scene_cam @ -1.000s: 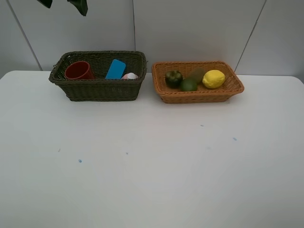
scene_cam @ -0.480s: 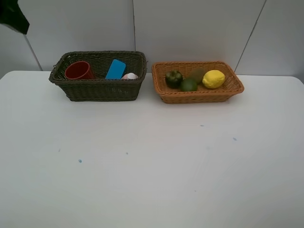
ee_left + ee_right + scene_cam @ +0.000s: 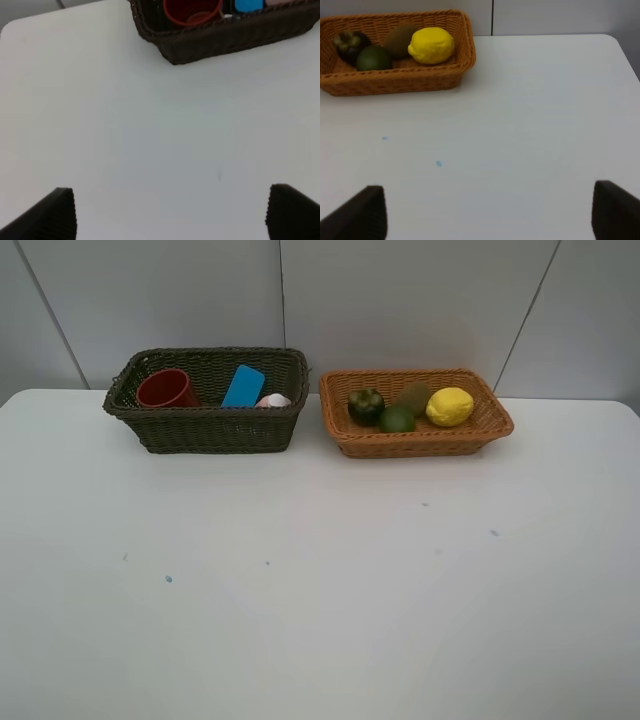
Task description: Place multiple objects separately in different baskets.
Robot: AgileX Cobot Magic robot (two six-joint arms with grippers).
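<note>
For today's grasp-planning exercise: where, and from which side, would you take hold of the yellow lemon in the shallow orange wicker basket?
Grip the yellow lemon across its rounded middle, coming from above. It lies on its side in the shallow orange wicker basket, top exposed, and the brown kiwi sits close beside it.

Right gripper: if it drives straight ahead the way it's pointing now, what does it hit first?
Probably nothing close: the right gripper stands open over bare table. The light orange basket with the lemon sits off to one side of that line. Depth is unclear.

Two baskets, four fruits, one cup.
</note>
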